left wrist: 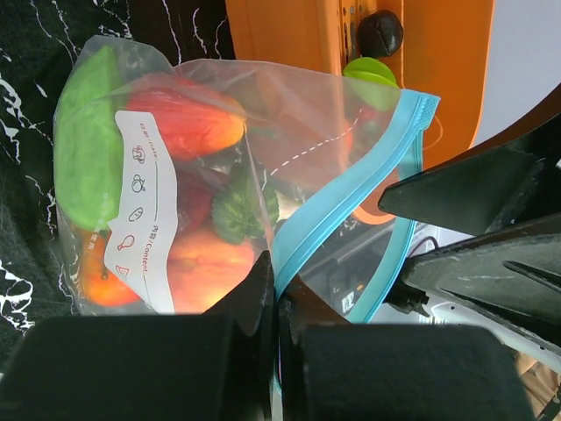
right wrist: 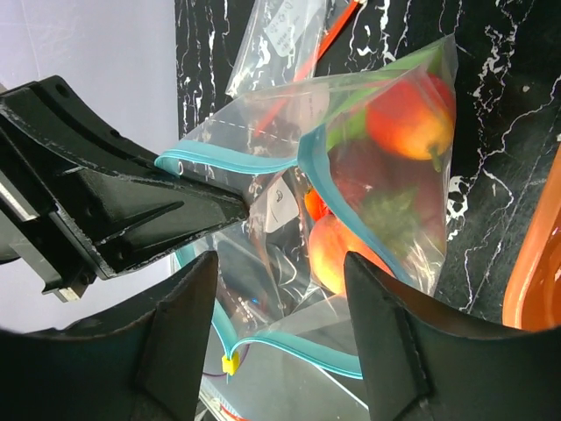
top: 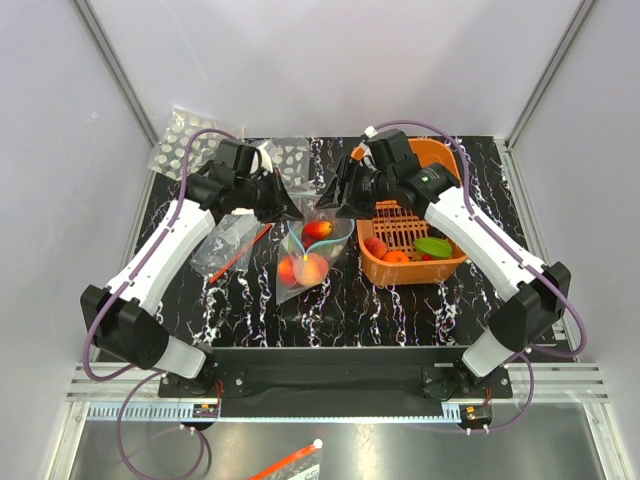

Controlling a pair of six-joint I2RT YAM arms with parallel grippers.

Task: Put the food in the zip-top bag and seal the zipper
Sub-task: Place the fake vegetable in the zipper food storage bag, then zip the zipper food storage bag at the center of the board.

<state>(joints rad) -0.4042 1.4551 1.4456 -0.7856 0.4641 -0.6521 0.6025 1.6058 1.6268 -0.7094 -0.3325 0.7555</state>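
The clear zip-top bag (top: 292, 290) is held up off the black table between my two grippers, with its mouth open. Inside it is food: a peach-orange piece (top: 310, 268), a red piece (top: 318, 229) and, in the left wrist view, a green piece (left wrist: 83, 149). My left gripper (left wrist: 279, 294) is shut on the teal-blue zipper (left wrist: 351, 189) at one side of the mouth. It also shows in the top view (top: 297, 213). My right gripper (right wrist: 280, 294) is open, with the mouth's other teal edge (right wrist: 351, 364) between its fingers (right wrist: 180, 333). It is beside the bag in the top view (top: 328, 208).
An orange basket (top: 440, 158) stands to the right, holding more toy food: a peach piece (top: 375, 245) and a green piece (top: 433, 245). A clear bag with a red strip (top: 232, 245) lies to the left. Packets with white dots (top: 185, 140) lie at the back left.
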